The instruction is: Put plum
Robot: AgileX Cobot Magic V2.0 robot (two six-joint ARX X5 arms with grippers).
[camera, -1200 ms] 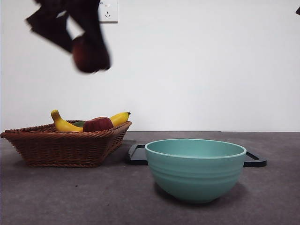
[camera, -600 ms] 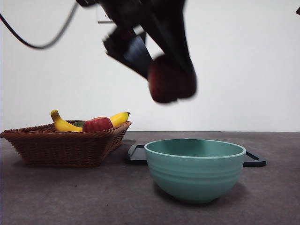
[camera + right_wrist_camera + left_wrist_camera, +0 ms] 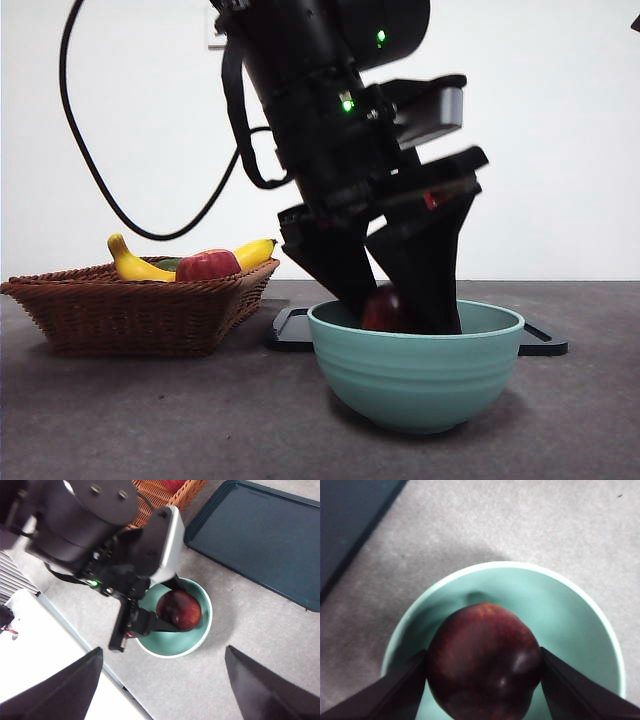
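The plum [image 3: 381, 306] is dark red-purple and glossy. My left gripper [image 3: 395, 315] is shut on it, one black jaw on each side. The fruit hangs inside the teal bowl [image 3: 415, 370], its lower half below the rim; whether it touches the bowl's floor is hidden. The left wrist view shows the plum [image 3: 484, 660] large between the fingers [image 3: 395, 692], with the bowl's inner wall [image 3: 570, 620] around it. My right gripper [image 3: 162, 695] is open and empty, high above, looking down on the plum [image 3: 179, 611] and bowl [image 3: 170, 647].
A wicker basket [image 3: 130, 310] at the left holds a yellow banana [image 3: 135, 265] and a red apple [image 3: 208, 265]. A dark tray [image 3: 292, 330] lies flat behind the bowl, and the right wrist view shows the tray [image 3: 260, 535] beside the basket [image 3: 165, 490].
My left gripper carried the plum from high at the left, rightward and down, into the teal bowl. Basket, tray and bowl have not moved.
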